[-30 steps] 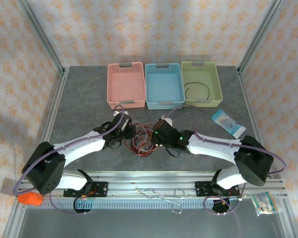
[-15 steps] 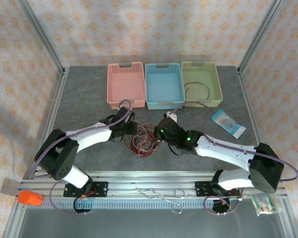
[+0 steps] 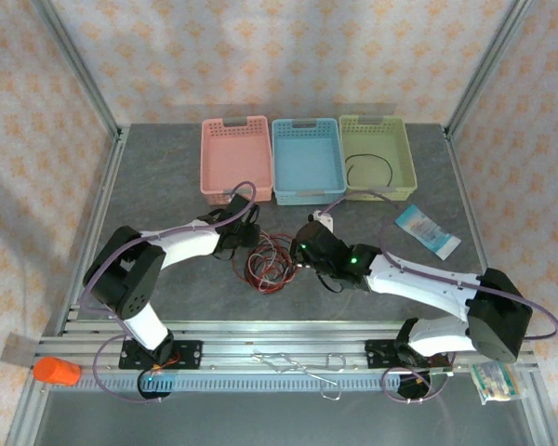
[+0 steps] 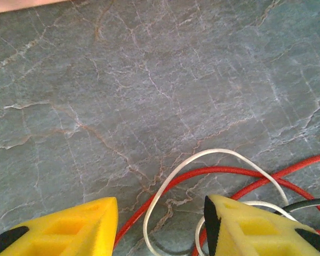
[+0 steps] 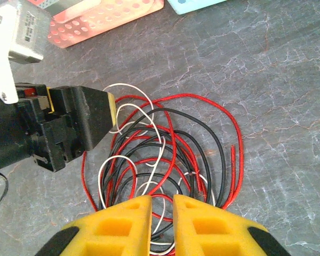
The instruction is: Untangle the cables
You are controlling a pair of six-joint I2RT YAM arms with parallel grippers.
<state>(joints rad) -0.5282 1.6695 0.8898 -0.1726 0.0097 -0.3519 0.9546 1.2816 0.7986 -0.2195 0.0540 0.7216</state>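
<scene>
Red, black and white cables (image 5: 160, 154) lie heaped on the surface (image 4: 149, 80) straight ahead of my nearly closed right jaws, grip unclear; my left jaws, parted, straddle a white loop (image 4: 188, 160).

Near loops of the cables (image 5: 161, 156) pass under the right gripper (image 5: 162, 201) (pinched or not: unresolved). In left wrist view, strands run off the bottom and right edges.

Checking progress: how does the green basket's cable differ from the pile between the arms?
The basket cable is one black loop; the pile mixes red, black and white. The basket cable lies alone in the green basket; the pile is tangled on the table. Both are thin.
</scene>
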